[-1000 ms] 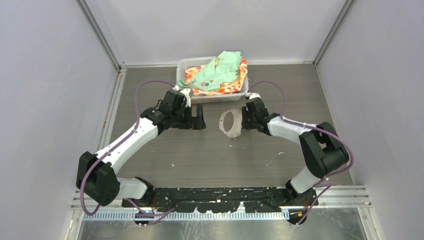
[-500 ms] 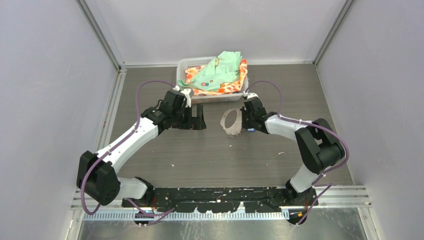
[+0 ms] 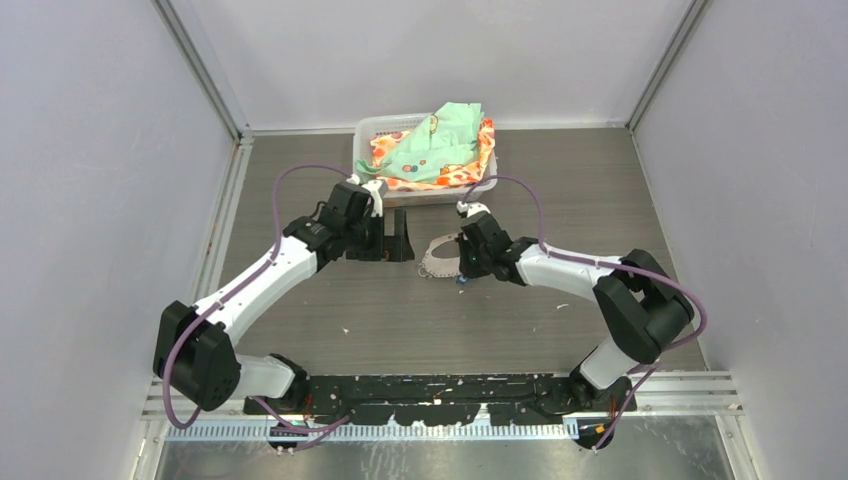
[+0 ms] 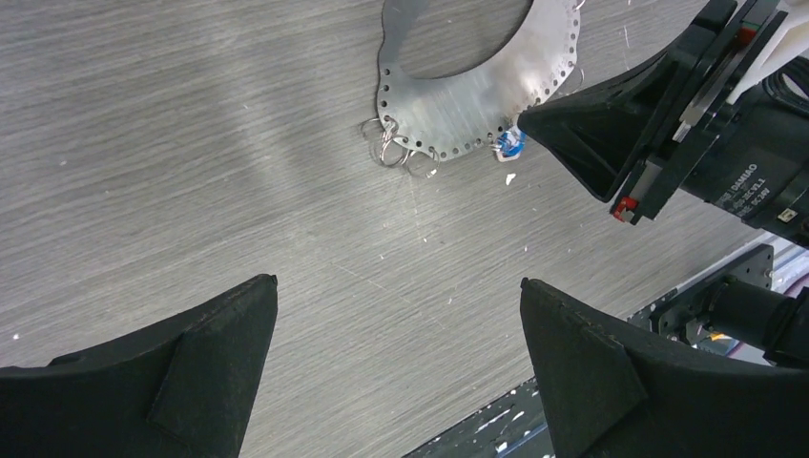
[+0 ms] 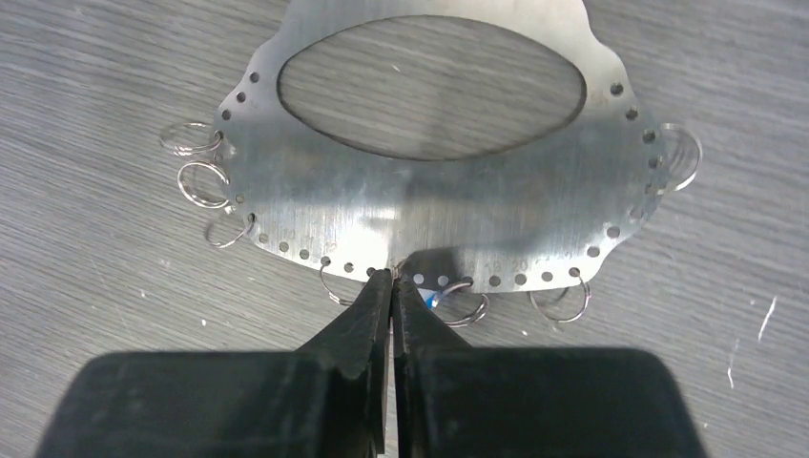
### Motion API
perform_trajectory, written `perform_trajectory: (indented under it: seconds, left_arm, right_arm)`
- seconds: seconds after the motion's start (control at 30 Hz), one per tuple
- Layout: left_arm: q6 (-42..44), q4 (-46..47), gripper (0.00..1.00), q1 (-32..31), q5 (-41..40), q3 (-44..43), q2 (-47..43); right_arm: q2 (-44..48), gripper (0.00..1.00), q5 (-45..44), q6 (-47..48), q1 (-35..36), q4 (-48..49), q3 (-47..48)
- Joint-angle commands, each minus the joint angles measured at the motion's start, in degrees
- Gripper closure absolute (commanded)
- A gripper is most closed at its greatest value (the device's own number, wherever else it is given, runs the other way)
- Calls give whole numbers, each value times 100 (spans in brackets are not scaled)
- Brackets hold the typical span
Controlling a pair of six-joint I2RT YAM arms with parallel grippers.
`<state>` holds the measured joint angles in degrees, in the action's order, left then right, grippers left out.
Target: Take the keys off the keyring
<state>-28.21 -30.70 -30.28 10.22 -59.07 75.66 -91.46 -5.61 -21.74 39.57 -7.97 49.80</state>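
Well, the bench [image 3: 330, 300] carries the keyring [image 5: 429, 205] near its middle, between my two arms. My left tool [image 4: 396, 282] hangs over it with jaws wide apart, probably ready to steady the plate. My right tool [image 5: 393, 277] is pressed together at the near rim, seemingly nipping a small loop. The keys [image 4: 512, 143], blue tag showing, sit just beside those tips, not yet off.

Keyring [image 5: 420, 215]: brushed silver-grey metal with silver loops.
Keys [image 4: 512, 143]: bright blue tag.
Tabletop [image 3: 500, 320]: grey-brown wood grain, white flecks.
Basket [image 3: 366, 128]: white.
Cloths [image 3: 440, 140]: mint green with coloured dots; orange floral.
Arms [image 3: 270, 270]: white and black.
Fingers [image 5: 363, 329]: black.
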Motion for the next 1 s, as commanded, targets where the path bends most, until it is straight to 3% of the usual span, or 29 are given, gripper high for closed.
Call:
perform_trajectory:
  seconds: [0.0,0.17,0.43,0.57,0.77,0.9,0.97]
  left_arm:
    - [-179,292,0,33,266,156,-68]
    - [-379,560,0,31,425,329,-35]
    - [-1401,1420,0,138,386,745,-220]
    - [-2982,2186,1,420,775,1192,-298]
    - [-6029,4318,4,444,1192,2145,-319]
    - [-7567,4837,3,395,1086,2628,-486]
    - [-7932,4733,0,322,888,2766,-747]
  right_arm:
    - [331,91,115,-304,-84,214,-223]
    - [677,99,160,-437,-68,144,-207]
    - [1755,99,196,-271,-38,-129,-101]
    - [2088,99,233,-127,-42,-88,-43]
    - [2251,99,236,-154,13,141,72]
    - [2228,99,-201,-152,147,191,220]
    - [2191,99,-452,-125,257,212,276]
